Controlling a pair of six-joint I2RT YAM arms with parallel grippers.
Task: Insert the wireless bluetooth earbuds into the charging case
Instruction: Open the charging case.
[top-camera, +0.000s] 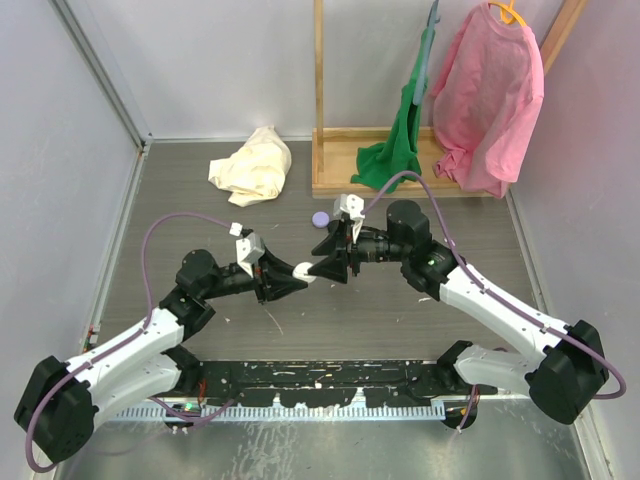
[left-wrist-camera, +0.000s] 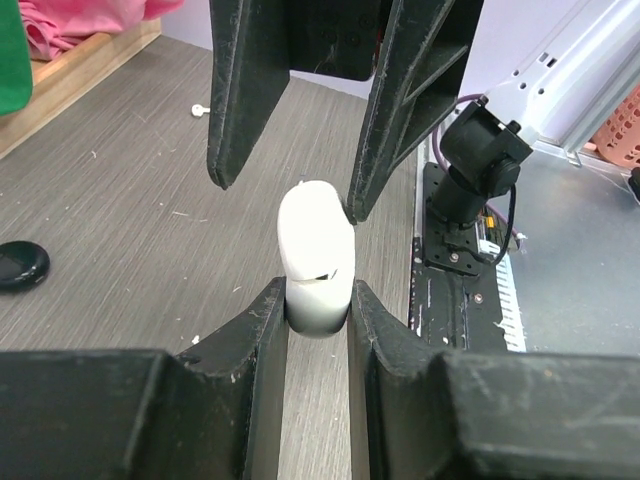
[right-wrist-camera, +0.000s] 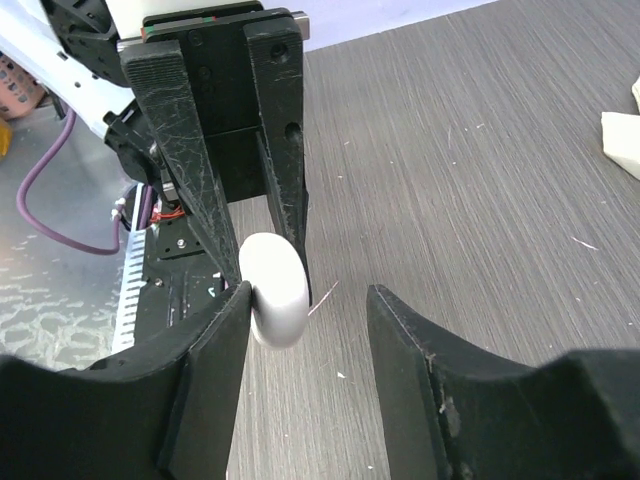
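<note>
— Closest in the left wrist view, the left gripper pinches the lower end of the white charging case above the table. What could go wrong?
— The right gripper stands spread around the upper end, one finger touching it. If that finger pushes sideways, I judge the case could twist or slip out of the pinch. A seam crosses the case, but whether the lid is cracked open is hard to tell.
— And the small white speck far back on the table?
— Possibly one of the earbuds; too small to say.
— Right wrist view?
— Same case, resting against one right finger, the other well clear. Closing off-centre would shove rather than grip. The left fingers hide the case's far side.
— Top view?
— Both grippers meet mid-table with the case between them, a mere white sliver. No earbuds can be made out, and if the lid is shut, nothing goes in
</note>
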